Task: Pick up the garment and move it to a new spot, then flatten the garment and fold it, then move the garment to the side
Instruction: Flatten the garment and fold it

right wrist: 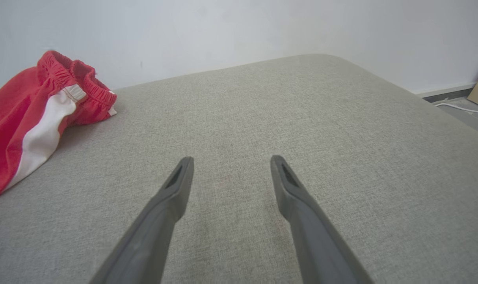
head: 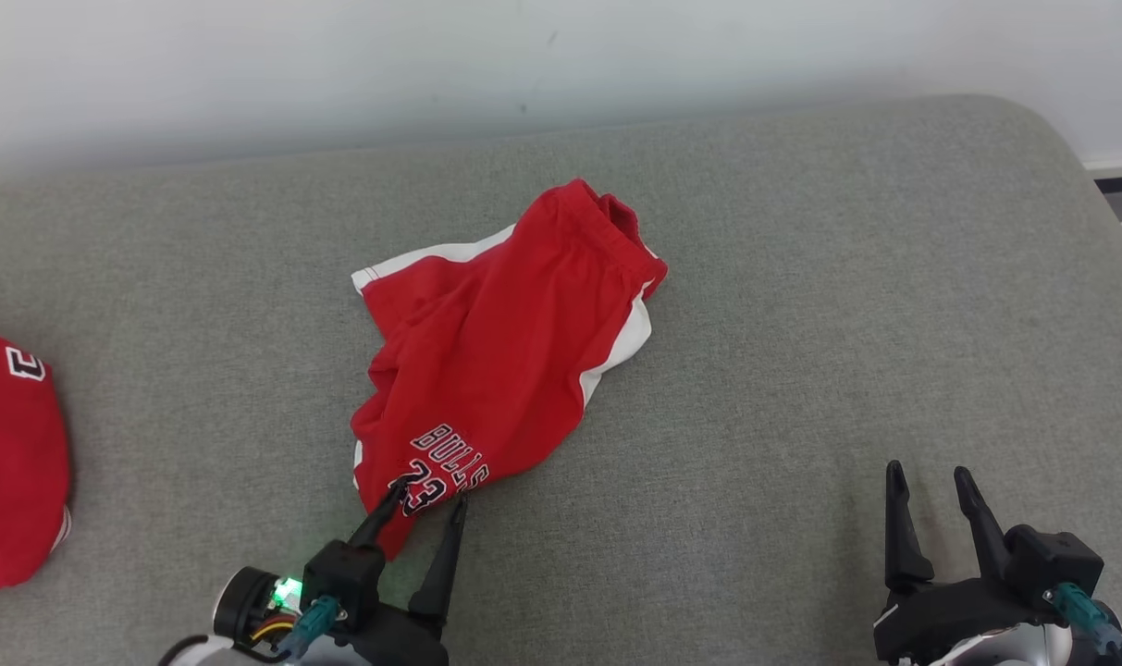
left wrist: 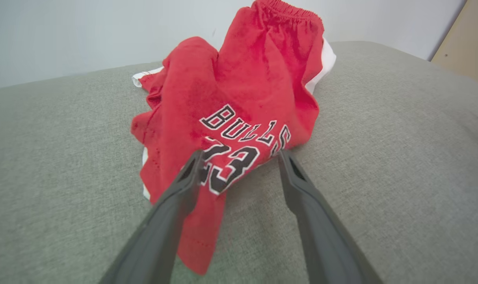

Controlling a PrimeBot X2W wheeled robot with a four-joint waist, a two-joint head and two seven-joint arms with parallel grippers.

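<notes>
We see the crumpled red basketball shorts with white side stripes (head: 496, 370) lying near the middle of the grey woven-fabric cushion (head: 801, 324). Their waistband is toward the pale wall (head: 339, 65) and their printed leg is toward us.

Our left gripper (head: 429, 493) stands spread wide at the nearest corner of the shorts and grasps nothing. The head view has its two dark fingers straddling that corner. The left wrist view brings it closer: one finger lies across the black "23" under "BULLS", and the other tip sits at the cloth's edge, on the cushion side. We cannot tell whether either finger presses on the fabric. That view also shows the shorts heaped up, where the head view makes them look nearly flat.

Our right gripper (head: 928, 472) is released too, fingers apart over bare cushion, well apart from the shorts. Its wrist view shows the gathered elastic waistband (right wrist: 77, 75) at the far left and a white cable (right wrist: 463, 108) on the floor past the cushion.

The head view adds a second red garment (head: 10, 462) at the cushion's left edge.
</notes>
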